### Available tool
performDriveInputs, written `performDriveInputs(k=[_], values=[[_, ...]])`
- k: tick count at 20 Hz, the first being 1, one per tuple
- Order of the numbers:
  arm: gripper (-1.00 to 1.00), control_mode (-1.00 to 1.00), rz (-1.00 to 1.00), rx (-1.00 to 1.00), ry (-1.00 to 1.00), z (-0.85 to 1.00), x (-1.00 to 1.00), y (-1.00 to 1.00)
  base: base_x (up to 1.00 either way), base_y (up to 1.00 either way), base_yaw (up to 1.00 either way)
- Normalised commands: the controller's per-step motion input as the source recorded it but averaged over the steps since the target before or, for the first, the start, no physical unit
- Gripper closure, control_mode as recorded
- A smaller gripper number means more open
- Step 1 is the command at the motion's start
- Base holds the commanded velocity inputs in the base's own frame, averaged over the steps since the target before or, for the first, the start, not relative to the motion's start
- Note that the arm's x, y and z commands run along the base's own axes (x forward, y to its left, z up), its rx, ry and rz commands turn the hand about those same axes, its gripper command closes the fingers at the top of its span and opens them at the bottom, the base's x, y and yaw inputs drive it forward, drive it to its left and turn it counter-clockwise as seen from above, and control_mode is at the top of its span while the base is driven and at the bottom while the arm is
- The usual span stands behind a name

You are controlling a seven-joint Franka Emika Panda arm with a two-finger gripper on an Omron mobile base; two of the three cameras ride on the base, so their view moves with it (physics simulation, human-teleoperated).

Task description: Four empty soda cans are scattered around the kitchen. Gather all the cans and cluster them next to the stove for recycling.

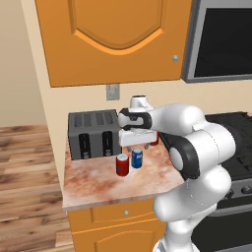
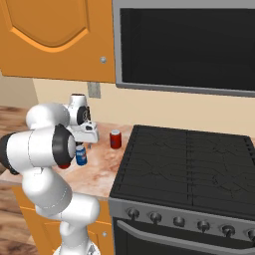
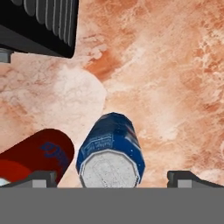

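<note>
Two soda cans stand together on the marble counter (image 1: 98, 184): a blue can (image 1: 137, 158) (image 2: 81, 156) (image 3: 111, 151) and a red can (image 1: 122, 165) (image 3: 37, 155) just left of it. Another red can (image 2: 115, 139) (image 1: 155, 141) stands further back, close to the stove (image 2: 184, 164) (image 1: 236, 142). My gripper (image 1: 140, 146) (image 2: 85, 145) (image 3: 113, 178) hangs open just above the blue can and points down at it. In the hand view the blue can's silver top lies between my two fingertips (image 3: 41, 177), which hold nothing.
A grey four-slot toaster (image 1: 93, 134) (image 3: 39, 26) stands at the counter's back left, close behind the cans. A black-fronted microwave (image 2: 184, 45) (image 1: 221, 39) hangs over the stove, beside orange wall cabinets (image 1: 113, 39). The counter ends at its left and front edges.
</note>
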Motion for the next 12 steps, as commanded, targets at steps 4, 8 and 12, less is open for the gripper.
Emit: performDriveInputs(k=[4,8,12], values=[[-1.00,-1.00,0.00,0.00,0.00,-0.02,0.00,0.04,0.00,0.00,0.00],[-1.00,-1.00,0.00,0.00,0.00,-0.13,0.00,0.03,0.00,0.00,0.00],[-1.00,-1.00,0.00,0.00,-0.01,-0.15,0.00,0.00,0.00,0.00,0.00]])
